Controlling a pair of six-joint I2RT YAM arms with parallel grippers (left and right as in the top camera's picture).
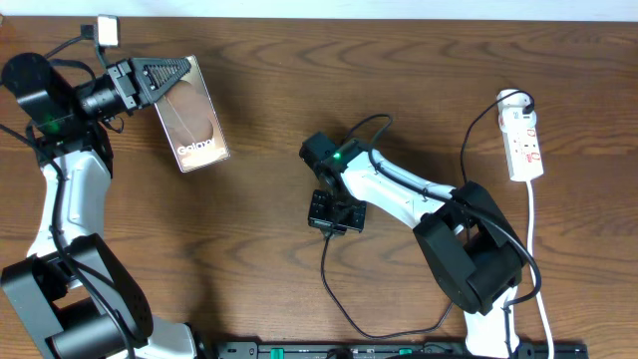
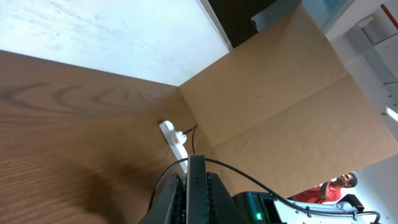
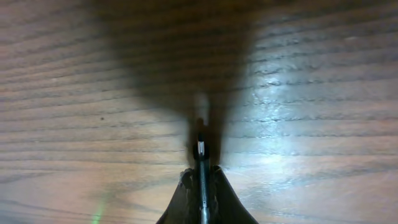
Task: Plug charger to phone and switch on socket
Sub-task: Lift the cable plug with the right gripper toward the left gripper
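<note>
Brown wood-grain table [image 1: 299, 80], tan cardboard wall [image 2: 280, 93] beyond it, person in red [image 2: 329, 190] at lower corner

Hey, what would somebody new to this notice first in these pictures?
First, the left gripper is clamped on one end of the phone, on the left side of the table. Mid-table, the right gripper points down at the wood and pinches the charger by its plug tip. The white socket lies at the right edge with the black cable plugged into it.
</note>
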